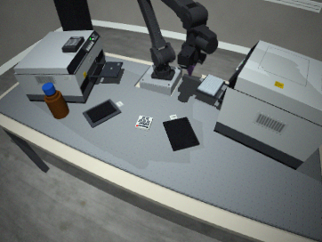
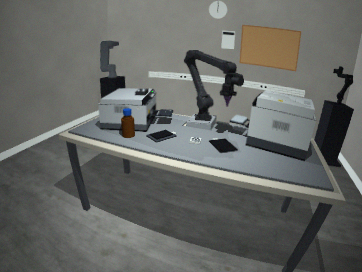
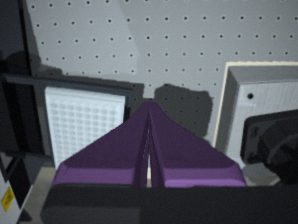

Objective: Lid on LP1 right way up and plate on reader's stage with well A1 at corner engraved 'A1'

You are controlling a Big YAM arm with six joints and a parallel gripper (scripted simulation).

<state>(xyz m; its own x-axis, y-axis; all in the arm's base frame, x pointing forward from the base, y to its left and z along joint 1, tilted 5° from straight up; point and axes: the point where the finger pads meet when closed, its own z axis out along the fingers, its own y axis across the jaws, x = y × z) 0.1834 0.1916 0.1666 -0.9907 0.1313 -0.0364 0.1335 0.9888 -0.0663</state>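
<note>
My gripper [image 1: 190, 71] [image 2: 228, 103] [image 3: 149, 111] is shut with nothing between its purple fingertips, in the air beside and above the plate. The pale plate [image 1: 213, 84] [image 2: 239, 120] [image 3: 85, 131] lies on the dark stage [image 3: 95, 86] of the right machine, its well grid showing. Whether it is fully seated or has a lid on it I cannot tell. The left machine's stage [image 1: 112, 69] [image 2: 164, 113] looks bare. A dark-rimmed rectangle [image 1: 106, 117] and a black rectangle [image 1: 181, 133] [image 2: 223, 145] lie on the deck; their labels are unreadable. No separate lid can be made out.
An amber bottle [image 1: 57, 106] [image 2: 128, 127] with a blue cap stands upright beside the left machine [image 1: 49, 58] [image 2: 116, 107]. The tall right machine [image 1: 267, 107] [image 2: 281, 120] flanks the plate. A square printed marker [image 1: 144, 122] lies mid-deck. The arm's base [image 1: 157, 82] stands between the machines.
</note>
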